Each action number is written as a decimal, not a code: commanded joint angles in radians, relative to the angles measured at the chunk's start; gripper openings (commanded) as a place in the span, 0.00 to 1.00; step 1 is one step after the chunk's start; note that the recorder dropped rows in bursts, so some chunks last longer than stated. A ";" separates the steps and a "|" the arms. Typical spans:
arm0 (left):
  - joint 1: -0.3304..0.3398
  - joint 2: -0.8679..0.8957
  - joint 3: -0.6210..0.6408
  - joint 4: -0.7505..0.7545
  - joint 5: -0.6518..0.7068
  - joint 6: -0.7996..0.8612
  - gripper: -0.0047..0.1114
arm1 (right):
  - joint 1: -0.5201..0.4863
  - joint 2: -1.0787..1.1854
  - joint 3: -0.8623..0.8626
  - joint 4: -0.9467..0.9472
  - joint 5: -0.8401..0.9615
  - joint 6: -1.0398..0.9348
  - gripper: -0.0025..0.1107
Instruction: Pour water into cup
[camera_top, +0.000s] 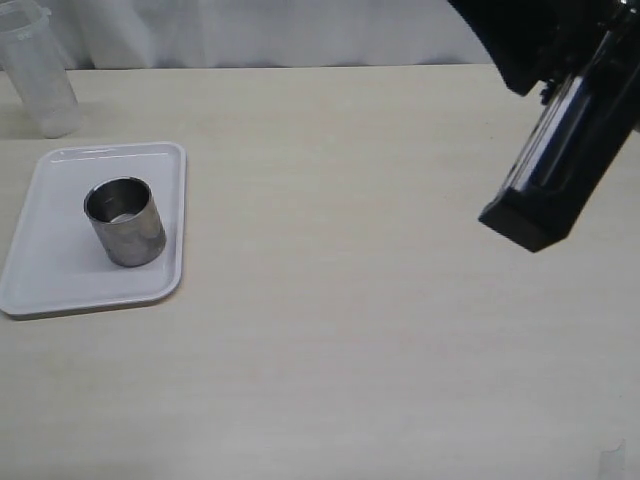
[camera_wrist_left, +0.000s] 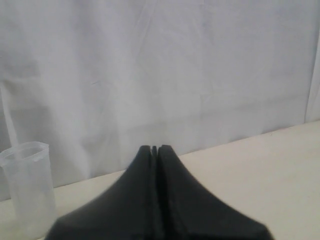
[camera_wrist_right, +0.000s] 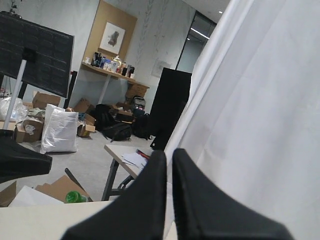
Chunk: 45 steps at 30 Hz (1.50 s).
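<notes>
The left gripper (camera_wrist_left: 154, 148) has its two black fingers pressed together, no gap between the tips, and nothing is caught in them. It points low across the pale table (camera_top: 380, 330) towards the white curtain (camera_wrist_left: 175, 65) at the back. The translucent plastic beaker (camera_wrist_left: 27, 185) stands upright just off to one side of it, near but not touching. I cannot see this gripper from the exterior view.

The right gripper (camera_wrist_right: 169, 152) is closed too. Only a thin light gap shows between its fingers, and they hold nothing. It is tipped upward, away from the table, aimed past the edge of the curtain into the room beyond, where cardboard boxes (camera_wrist_right: 30, 127) lie on the floor and a dark panel (camera_wrist_right: 37, 52) stands on a pole. From the exterior view the right arm (camera_top: 565, 140) hangs in the air above the table's right side, touching nothing, well apart from everything on the left.

The cup (camera_top: 128, 225), short brushed steel with a dark inside, stands upright in the middle of a white tray (camera_top: 60, 285) at the left of the table. The beaker is off the tray, behind it at the far left corner by the curtain, and the two are clearly apart. The beaker's walls are cloudy, and I cannot make out the water in it from here.

The broad middle of the table between the right arm and the tray is bare wood grain, with nothing between the cup and the beaker.
</notes>
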 joint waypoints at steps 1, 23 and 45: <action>0.001 -0.004 0.004 -0.196 0.008 0.050 0.04 | -0.004 -0.004 0.004 0.010 0.002 -0.008 0.06; -0.146 -0.195 0.110 -1.097 0.263 0.886 0.04 | -0.004 -0.004 0.004 0.010 0.002 -0.003 0.06; -0.152 -0.263 0.110 -1.306 0.801 1.352 0.04 | -0.004 -0.004 0.004 0.015 0.002 -0.003 0.06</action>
